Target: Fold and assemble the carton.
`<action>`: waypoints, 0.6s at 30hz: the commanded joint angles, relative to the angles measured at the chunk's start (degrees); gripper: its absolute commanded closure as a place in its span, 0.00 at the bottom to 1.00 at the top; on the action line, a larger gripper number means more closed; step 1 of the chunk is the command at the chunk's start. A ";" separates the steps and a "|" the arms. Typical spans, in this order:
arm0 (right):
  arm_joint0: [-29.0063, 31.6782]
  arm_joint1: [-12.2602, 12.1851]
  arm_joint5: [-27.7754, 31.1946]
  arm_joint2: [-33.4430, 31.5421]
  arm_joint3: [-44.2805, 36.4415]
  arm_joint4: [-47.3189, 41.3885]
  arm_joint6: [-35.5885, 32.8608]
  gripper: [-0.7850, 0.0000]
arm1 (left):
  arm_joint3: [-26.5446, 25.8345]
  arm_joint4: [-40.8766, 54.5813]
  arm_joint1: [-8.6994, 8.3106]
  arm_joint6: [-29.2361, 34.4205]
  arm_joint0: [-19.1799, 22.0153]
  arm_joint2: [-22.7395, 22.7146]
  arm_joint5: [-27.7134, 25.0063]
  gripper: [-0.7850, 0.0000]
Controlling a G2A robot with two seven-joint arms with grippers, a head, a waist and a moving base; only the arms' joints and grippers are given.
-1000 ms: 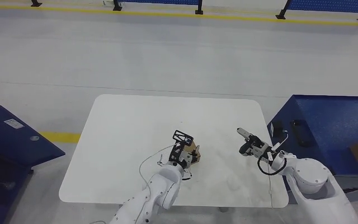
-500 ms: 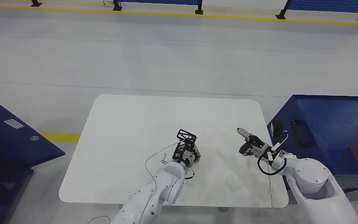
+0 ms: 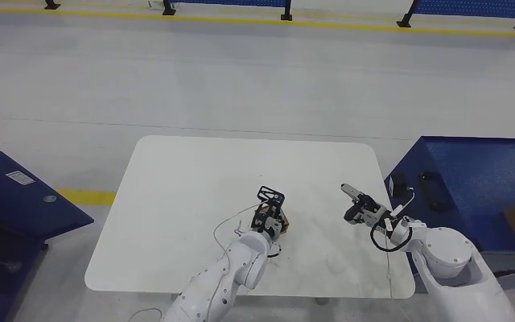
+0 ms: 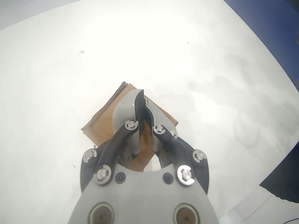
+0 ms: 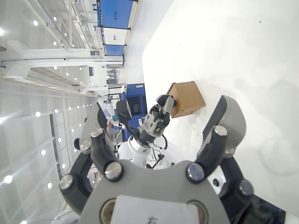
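Right pincer (jaws wide) faces the carton, left pincer at its edge.

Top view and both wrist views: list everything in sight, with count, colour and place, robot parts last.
Brown cardboard carton: one, brown, on the table, near the middle of its front half.
Rounded white table: one, white, on the grey floor in front of the robot.
Blue boxy units: two, blue, one at each side of the table.
Yellow floor stripes: two, yellow, one far behind the table, one beside it.
Left gripper: one, grey and black, shut on the carton's edge.
Right gripper: one, grey and black, open, over the table, apart from the carton.
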State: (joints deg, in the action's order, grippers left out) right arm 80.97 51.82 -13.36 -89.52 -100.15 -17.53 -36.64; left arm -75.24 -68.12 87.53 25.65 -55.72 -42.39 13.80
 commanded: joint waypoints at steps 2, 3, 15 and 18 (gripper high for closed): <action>0.00 0.00 0.00 0.00 0.00 0.00 0.00 0.00 | -0.61 0.15 0.26 -1.43 -0.16 -0.29 0.16 1.00; 0.00 0.00 0.00 0.00 0.00 0.00 0.00 0.00 | -0.96 -0.08 0.27 -1.92 -0.34 -0.49 0.16 1.00; 0.00 0.00 0.00 0.00 0.00 0.00 0.00 0.00 | -0.95 -0.54 0.87 -1.89 -1.19 -1.51 -0.78 1.00; 0.00 0.00 0.00 0.00 0.00 0.00 0.00 0.00 | 0.54 -0.66 1.08 -0.35 -0.80 -1.54 -1.31 1.00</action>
State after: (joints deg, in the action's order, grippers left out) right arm 80.97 51.82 -13.36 -89.52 -100.15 -17.53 -36.64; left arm -75.25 -68.78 88.53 24.97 -56.74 -43.90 12.57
